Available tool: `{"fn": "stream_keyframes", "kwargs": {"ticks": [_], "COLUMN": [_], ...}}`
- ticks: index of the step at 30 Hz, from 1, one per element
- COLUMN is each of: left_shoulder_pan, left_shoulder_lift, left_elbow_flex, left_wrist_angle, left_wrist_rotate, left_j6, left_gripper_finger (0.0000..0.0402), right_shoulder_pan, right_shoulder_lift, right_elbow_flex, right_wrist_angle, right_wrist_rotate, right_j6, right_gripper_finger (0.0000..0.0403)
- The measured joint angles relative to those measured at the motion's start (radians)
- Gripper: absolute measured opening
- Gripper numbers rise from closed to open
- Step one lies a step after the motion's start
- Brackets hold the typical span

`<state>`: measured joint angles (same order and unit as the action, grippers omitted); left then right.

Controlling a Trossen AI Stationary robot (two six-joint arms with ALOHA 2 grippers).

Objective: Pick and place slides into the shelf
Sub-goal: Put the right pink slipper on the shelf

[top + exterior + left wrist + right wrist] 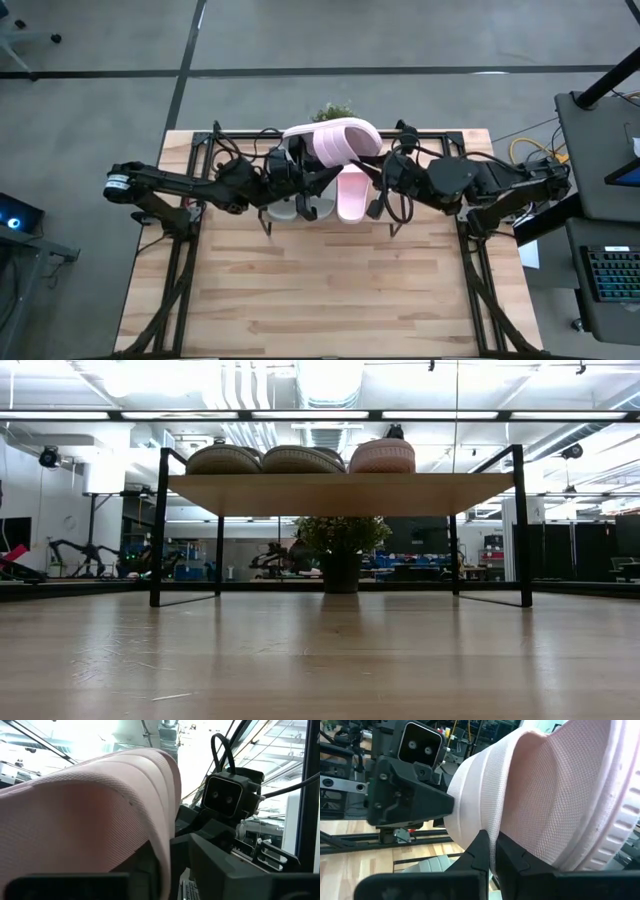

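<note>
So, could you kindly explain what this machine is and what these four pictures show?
It is a robot with two dark arms at a wooden table. One picture looks down from above, one looks level across the tabletop, and two come from cameras on the wrists. A low shelf already carries three slides: two grey-green and one pink. Both arms meet above it at the fourth, a pink slide in mid-air. The right gripper is pinching its strap; the left gripper's grip is hidden behind the slide.

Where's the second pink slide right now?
In the high view the pink slide is held up above the shelf at the table's far middle, between the left gripper and right gripper.
</note>
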<state>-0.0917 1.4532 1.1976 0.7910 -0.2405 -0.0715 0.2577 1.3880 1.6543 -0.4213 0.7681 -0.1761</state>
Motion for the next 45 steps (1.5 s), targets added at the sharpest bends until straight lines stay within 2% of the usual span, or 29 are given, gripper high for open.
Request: {"fn": "stream_keyframes", "kwargs": {"ticks": [9,15,26,31,35,37,41,45], "left_shoulder_pan": [-0.001,0.000,0.008,0.013,0.013,0.013,0.013,0.013], "left_shoulder_lift": [-0.001,-0.001,-0.010,-0.058,-0.137,-0.187,-0.278,-0.350], "left_elbow_flex": [-0.007,-0.008,-0.012,-0.028,-0.025,-0.024,-0.027,-0.027], "left_wrist_angle": [-0.006,-0.013,-0.020,-0.062,-0.177,-0.269,-0.436,-0.560], "left_wrist_rotate": [0.005,0.005,0.002,-0.004,-0.009,-0.009,-0.010,-0.011], "left_j6": [0.000,0.006,0.058,0.064,0.171,0.210,0.209,0.208], "left_gripper_finger": [0.0160,0.0198,0.0206,0.0206,0.0206,0.0206,0.0206,0.0206], "right_shoulder_pan": [-0.004,-0.004,-0.004,-0.005,-0.011,-0.022,-0.061,-0.130], "right_shoulder_lift": [-0.024,-0.053,-0.147,-0.191,-0.244,-0.275,-0.326,-0.364], "right_elbow_flex": [-0.002,-0.002,-0.002,-0.002,-0.002,-0.002,-0.001,-0.001], "right_wrist_angle": [-0.002,-0.002,-0.007,-0.114,-0.190,-0.211,-0.283,-0.382], "right_wrist_rotate": [0.031,0.066,0.105,0.095,0.027,-0.046,-0.151,-0.323], "right_j6": [-0.007,-0.016,-0.028,0.044,0.121,0.159,0.228,0.276], "right_gripper_finger": [0.0008,0.0008,0.0008,0.0008,0.0008,0.0008,0.0008,0.0008]}}
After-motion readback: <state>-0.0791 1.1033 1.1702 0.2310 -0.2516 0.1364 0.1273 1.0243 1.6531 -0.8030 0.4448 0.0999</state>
